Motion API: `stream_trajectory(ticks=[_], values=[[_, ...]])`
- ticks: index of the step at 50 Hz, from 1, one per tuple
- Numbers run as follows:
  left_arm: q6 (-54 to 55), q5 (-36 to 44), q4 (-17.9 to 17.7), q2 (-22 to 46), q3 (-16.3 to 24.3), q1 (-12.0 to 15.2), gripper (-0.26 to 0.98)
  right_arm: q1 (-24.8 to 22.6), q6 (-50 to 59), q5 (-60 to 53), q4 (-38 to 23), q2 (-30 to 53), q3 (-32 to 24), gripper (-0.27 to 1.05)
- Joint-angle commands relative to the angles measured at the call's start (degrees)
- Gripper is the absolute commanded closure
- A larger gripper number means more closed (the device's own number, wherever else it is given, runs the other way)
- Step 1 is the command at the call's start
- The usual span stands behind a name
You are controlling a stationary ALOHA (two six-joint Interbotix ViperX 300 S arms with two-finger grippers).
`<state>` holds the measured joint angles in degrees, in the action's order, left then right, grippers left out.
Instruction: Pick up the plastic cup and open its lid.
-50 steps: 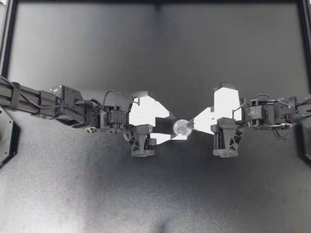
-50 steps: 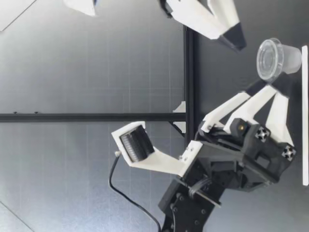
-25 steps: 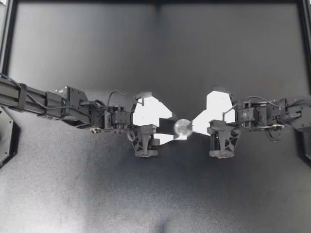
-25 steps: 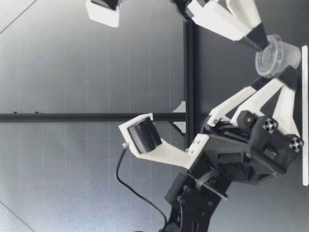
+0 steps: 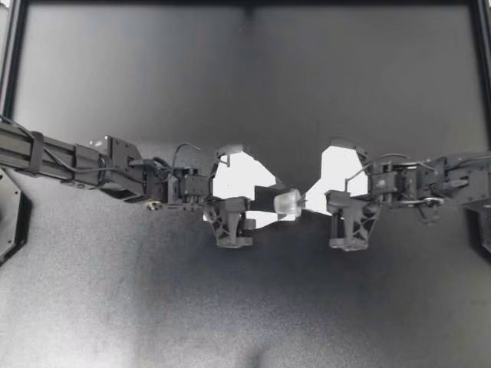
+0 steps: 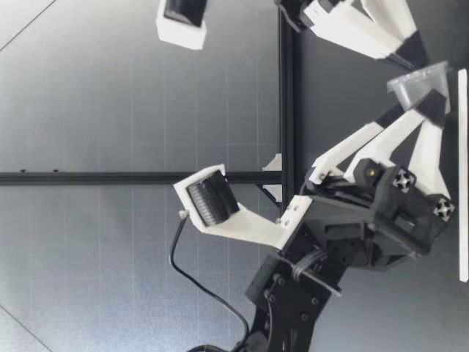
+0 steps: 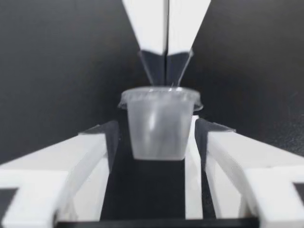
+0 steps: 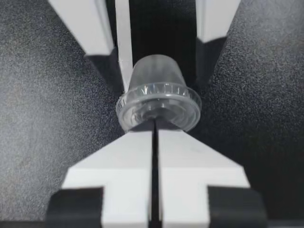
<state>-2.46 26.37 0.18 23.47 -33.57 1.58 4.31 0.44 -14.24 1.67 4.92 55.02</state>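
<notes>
Tipped sideways since half a second ago: plastic cup (image 5: 286, 203), with its lid (image 8: 158, 105) now facing the right hand (image 5: 305, 201). Desk (image 5: 245, 307) just below the cup. Left hand (image 5: 270, 204) open around the cup's body. Right hand's fingers pressed together, tips at the lid's rim; cannot tell whether pinching it.

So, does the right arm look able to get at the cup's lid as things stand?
Probably yes: the left gripper is open around the cup's sides, leaving the lid facing the right gripper, whose shut fingertips sit at its rim.
</notes>
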Motion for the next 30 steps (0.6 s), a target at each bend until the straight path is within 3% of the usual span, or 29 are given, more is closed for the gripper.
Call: stream_trajectory(ticks=[1, 18, 30], values=[[0.0, -0.3, 0.2, -0.8, 1.1, -0.3, 0.18, 0.4, -0.1, -0.3, 0.0, -0.4, -1.4, 0.97], [0.1, -0.9, 0.1, -0.4, 1.4, -0.5, 0.19, 0.4, -0.2, -0.3, -0.1, -0.5, -1.8, 0.97], [0.1, -1.7, 0.1, 0.0, 1.8, -0.5, 0.46, 0.4, -0.1, -0.3, -0.1, -0.9, -1.8, 0.97]])
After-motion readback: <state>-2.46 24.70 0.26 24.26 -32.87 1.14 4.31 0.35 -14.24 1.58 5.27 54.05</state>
